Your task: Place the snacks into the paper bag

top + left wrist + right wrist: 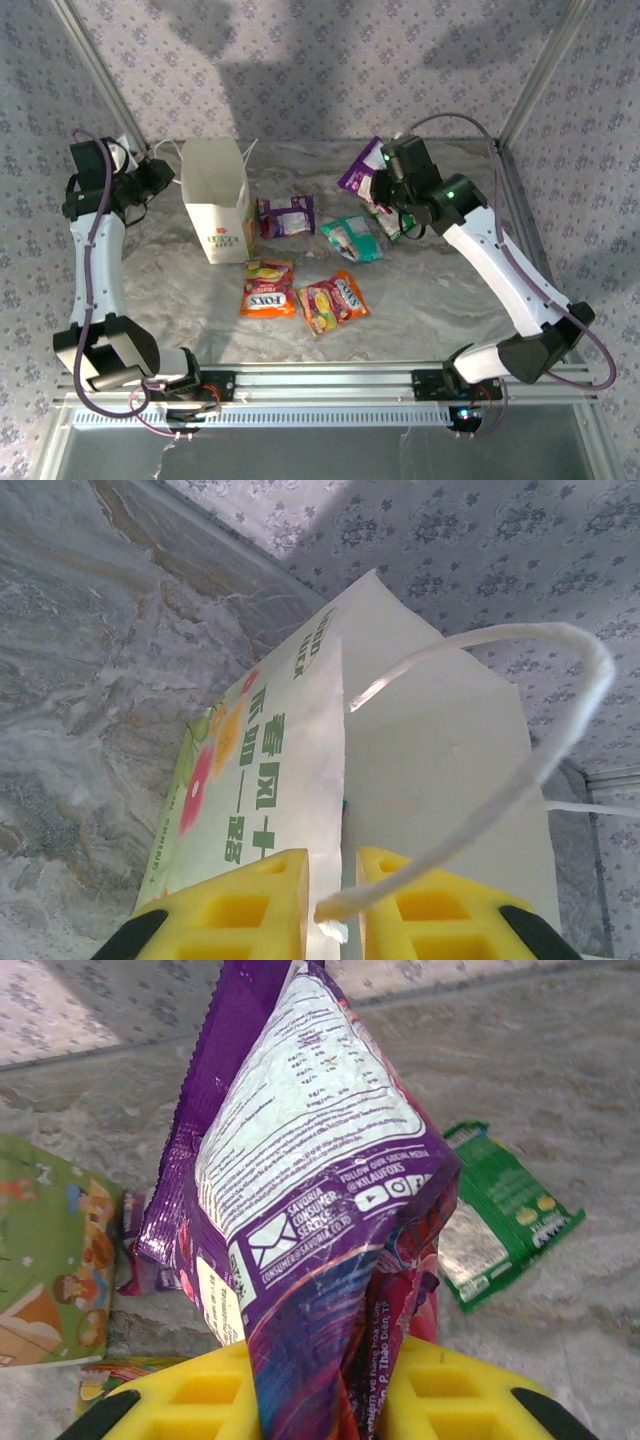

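Right fingers (170, 1400) hold packet (300, 1160) (left fingers (240, 905), seemingly, nothing).

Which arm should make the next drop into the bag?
Right. The right tool grips the purple packet; the left tool is slightly open beside the paper bag.

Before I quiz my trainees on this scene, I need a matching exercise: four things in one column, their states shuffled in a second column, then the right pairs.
Things
1. paper bag
2. left tool
3. right tool
4. orange packets

States
a. shut on the purple packet, holding it up
b. lying flat, side by side
c. standing upright, mouth open
d. slightly open beside the paper bag

Pairs: 1-c, 2-d, 3-a, 4-b
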`<action>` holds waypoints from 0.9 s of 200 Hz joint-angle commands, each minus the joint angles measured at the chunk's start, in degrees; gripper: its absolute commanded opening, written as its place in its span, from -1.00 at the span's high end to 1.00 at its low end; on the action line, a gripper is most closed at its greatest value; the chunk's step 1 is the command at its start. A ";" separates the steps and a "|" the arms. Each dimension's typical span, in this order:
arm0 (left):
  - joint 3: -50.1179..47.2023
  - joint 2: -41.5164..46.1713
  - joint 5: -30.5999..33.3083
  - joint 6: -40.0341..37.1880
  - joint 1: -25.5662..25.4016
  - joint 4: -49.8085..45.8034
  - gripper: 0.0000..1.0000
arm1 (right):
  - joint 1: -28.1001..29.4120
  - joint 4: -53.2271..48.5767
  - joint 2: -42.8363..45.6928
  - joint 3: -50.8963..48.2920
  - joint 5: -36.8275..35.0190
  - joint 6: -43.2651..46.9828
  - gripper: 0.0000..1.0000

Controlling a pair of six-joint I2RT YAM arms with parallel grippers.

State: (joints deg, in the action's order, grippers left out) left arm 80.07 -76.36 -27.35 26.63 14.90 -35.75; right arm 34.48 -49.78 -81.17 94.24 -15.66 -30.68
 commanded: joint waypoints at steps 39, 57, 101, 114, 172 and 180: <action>-0.77 1.32 0.20 0.26 0.32 2.09 0.65 | 5.24 2.82 -5.83 11.59 -2.97 6.31 0.44; -0.89 1.30 0.52 0.35 0.39 2.03 0.67 | 7.07 3.23 -8.07 15.17 -3.07 8.15 0.44; -0.36 0.80 1.07 0.27 0.72 0.81 0.70 | 10.26 3.92 -13.73 23.46 -1.30 10.78 0.45; -0.27 0.73 1.08 0.22 0.91 0.59 0.71 | 10.99 3.77 -15.24 25.71 -0.73 11.41 0.46; -0.37 0.25 0.99 0.70 1.17 0.61 0.72 | 13.59 4.32 -19.42 32.24 0.89 13.09 0.51; -0.41 0.16 0.99 0.74 1.25 0.59 0.72 | 13.97 4.66 -19.71 32.83 1.14 13.23 0.52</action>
State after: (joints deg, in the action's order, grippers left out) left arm 79.33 -75.90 -26.13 26.70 15.66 -35.14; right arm 47.37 -48.18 -100.22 123.07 -15.62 -19.14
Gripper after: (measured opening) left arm 0.140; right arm 0.246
